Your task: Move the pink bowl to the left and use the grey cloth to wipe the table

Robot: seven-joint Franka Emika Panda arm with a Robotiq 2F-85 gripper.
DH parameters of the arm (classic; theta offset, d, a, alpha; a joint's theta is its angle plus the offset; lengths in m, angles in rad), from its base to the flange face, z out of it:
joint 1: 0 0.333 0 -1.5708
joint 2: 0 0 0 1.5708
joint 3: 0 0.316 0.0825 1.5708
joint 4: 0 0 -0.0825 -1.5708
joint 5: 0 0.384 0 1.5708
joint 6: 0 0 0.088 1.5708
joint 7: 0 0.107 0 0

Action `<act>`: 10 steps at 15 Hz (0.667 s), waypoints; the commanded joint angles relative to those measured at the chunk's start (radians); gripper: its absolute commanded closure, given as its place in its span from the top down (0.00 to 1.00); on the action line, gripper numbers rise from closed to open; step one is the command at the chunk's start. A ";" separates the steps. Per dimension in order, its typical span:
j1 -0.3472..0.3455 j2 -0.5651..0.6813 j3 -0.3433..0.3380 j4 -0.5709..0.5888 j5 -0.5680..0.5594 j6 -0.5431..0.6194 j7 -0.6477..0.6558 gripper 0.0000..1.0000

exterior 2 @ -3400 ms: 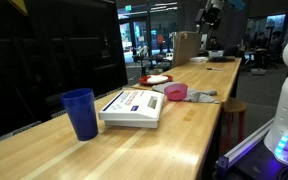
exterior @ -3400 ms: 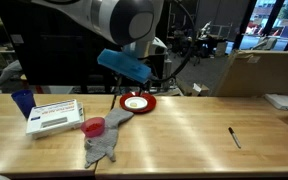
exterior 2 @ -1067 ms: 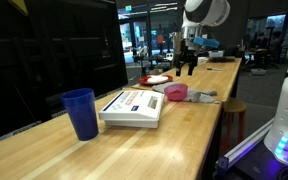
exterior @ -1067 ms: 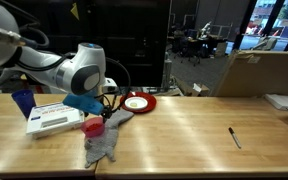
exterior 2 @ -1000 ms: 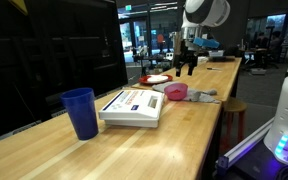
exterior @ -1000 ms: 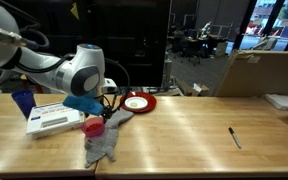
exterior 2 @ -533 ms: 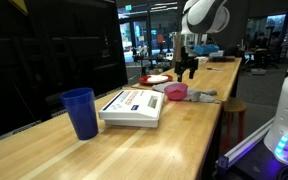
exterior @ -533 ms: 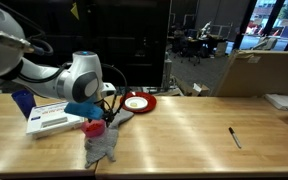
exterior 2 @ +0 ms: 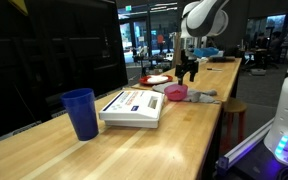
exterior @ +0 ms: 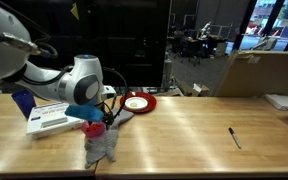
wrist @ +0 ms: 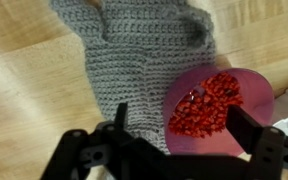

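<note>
Wooden table [exterior: 184,130], left part: pink bowl [wrist: 254,90] of red pieces [wrist: 206,108] overlapping edge of grey cloth [wrist: 134,60]. Gripper [wrist: 174,150] directly above, fingers [wrist: 274,150] spread wide, empty. Risk: off-centre grasp tipping bowl, spilling pieces, or dragging cloth along.

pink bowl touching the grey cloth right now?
Touching. Wrist view: the pink bowl sits partly on the grey cloth, its rim overlapping the knit with no gap between them.

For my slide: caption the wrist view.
Open gripper above a pink bowl of red pieces that overlaps the grey cloth.
</note>
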 commanded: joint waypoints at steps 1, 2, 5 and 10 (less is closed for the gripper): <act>-0.003 0.013 0.011 -0.009 -0.036 0.025 0.028 0.72; -0.004 0.014 0.012 -0.010 -0.042 0.025 0.030 0.67; -0.003 0.019 0.011 -0.020 -0.046 0.037 0.037 0.44; -0.006 0.026 0.008 -0.022 -0.039 0.043 0.059 0.06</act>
